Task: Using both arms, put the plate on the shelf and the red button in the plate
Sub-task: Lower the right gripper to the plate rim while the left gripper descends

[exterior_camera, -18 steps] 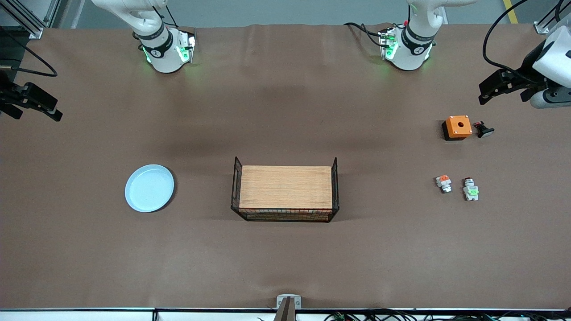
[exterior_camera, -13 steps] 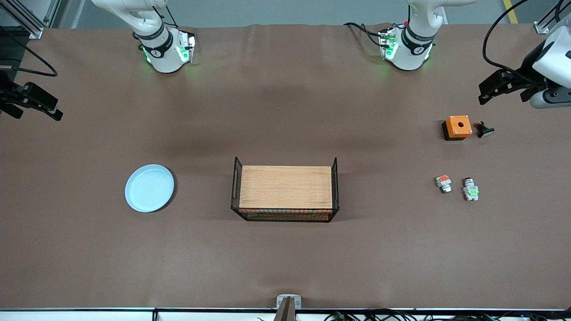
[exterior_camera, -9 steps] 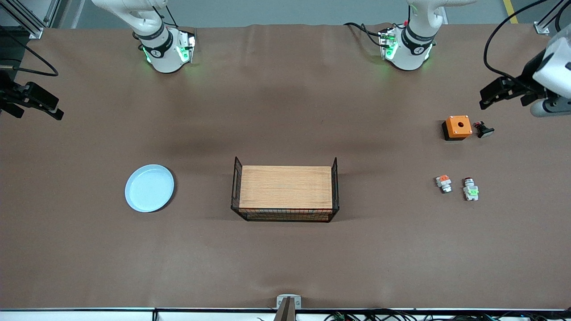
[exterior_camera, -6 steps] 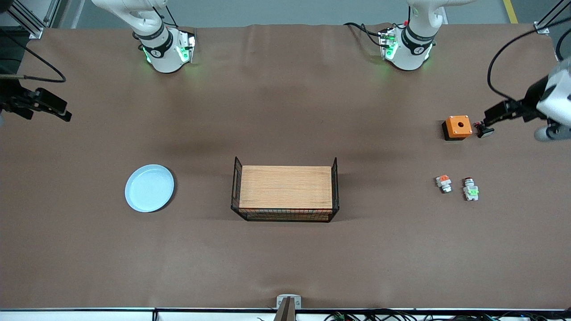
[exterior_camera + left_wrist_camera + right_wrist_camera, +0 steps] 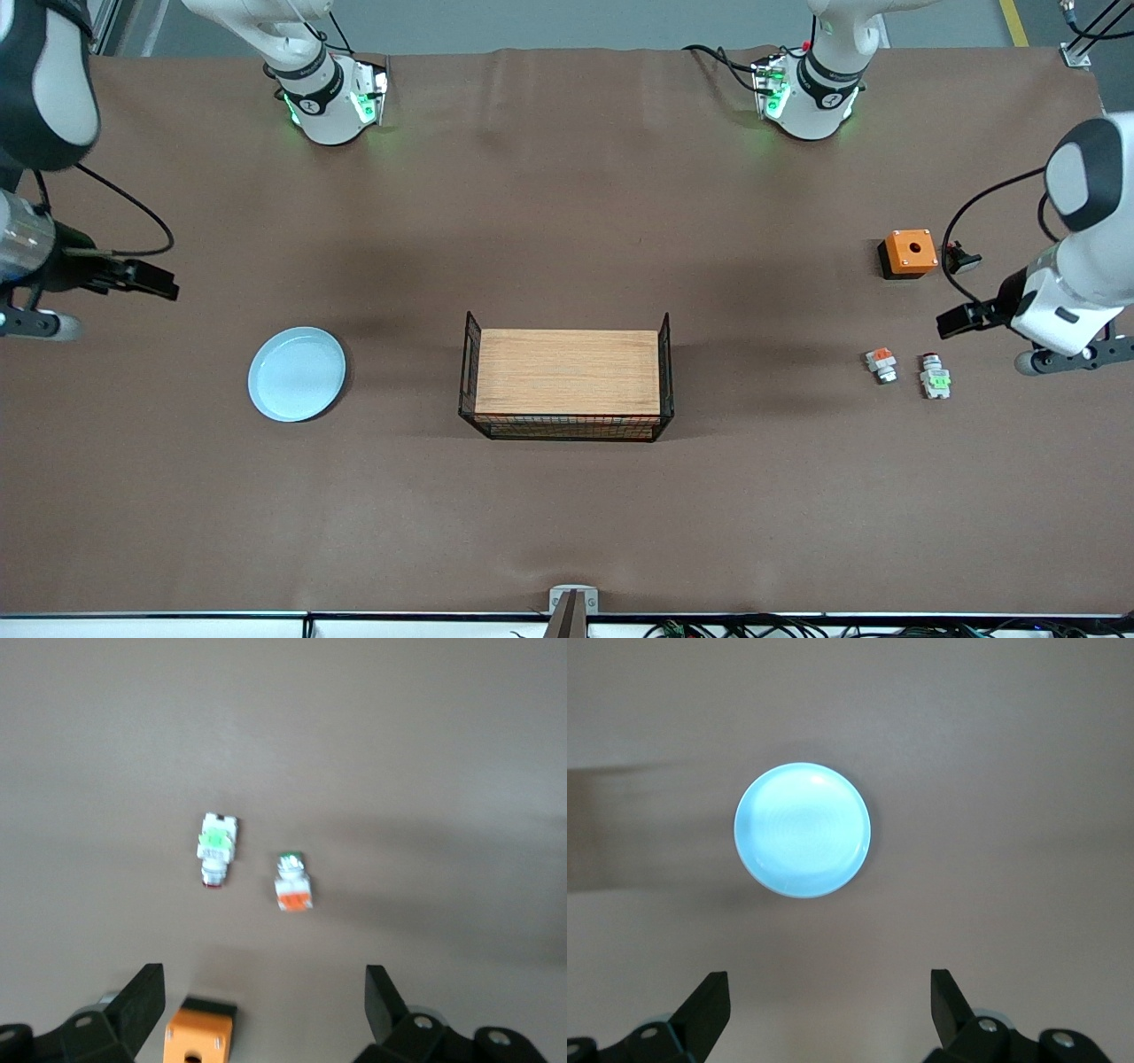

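1. Front view: brown table cover (image 5: 567,514) fills the scene, both arm bases at the top edge. Plate (image 5: 297,373) lies flat toward the right arm's end, well apart from the wire basket (image 5: 567,385) with a wood top at the middle. Red button (image 5: 935,377) lies on its side toward the left arm's end, just beside the orange-tab module (image 5: 881,363); orange box (image 5: 907,253) and a small black part (image 5: 961,259) sit farther from the camera. Left gripper (image 5: 955,320) is up over bare table near the two modules, carrying nothing. Right gripper (image 5: 151,281) is up over bare table near the plate, carrying nothing.

2. Left wrist view: left gripper (image 5: 265,1010) fingers spread wide, nothing between them. Red button (image 5: 215,848) and orange-tab module (image 5: 293,883) lie apart on the cover; orange box (image 5: 199,1034) at the picture's edge. Button looks light, rigid plastic, easy to knock or roll; best pinched across the white body at the green tab, keeping clear of its neighbour.

3. Right wrist view: right gripper (image 5: 831,1008) fingers spread wide, empty. Plate (image 5: 803,830) flat, nothing on it. Looks stiff, smooth, likely slippery and possibly breakable; too wide to span, so pinch the raised rim, one finger inside, one outside.
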